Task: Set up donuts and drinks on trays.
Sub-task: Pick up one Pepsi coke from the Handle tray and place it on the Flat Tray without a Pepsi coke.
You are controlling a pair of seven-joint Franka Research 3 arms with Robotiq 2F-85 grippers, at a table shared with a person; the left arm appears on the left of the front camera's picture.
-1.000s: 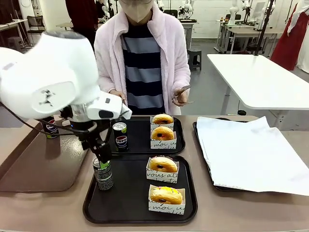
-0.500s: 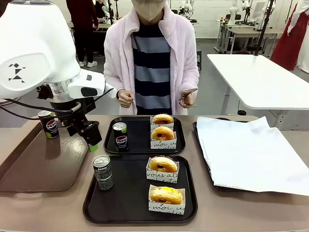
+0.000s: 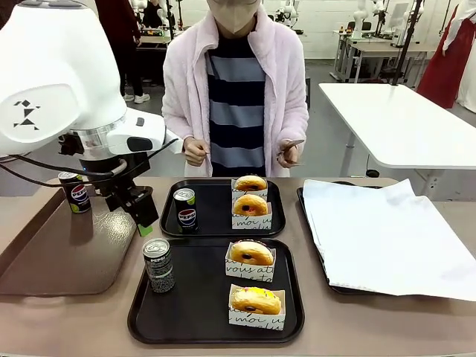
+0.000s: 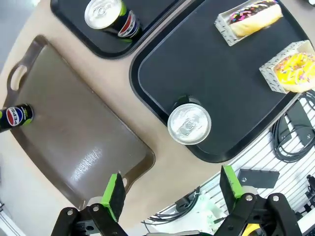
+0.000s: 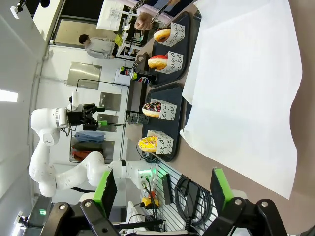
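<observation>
Left end effector (image 4: 170, 189) — wide, holding nothing | your can (image 4: 189, 123) stands upright on near tray (image 4: 162, 105) | right end effector (image 5: 162, 189) wide.

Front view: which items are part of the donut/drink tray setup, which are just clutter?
Job items:
- near black tray: Pepsi can, two boxed donuts
- far black tray: can, two donuts
- spare can on the brown tray
- left gripper, open, above the table

Lying about:
- brown handled tray
- white paper over the right-hand tray
</observation>
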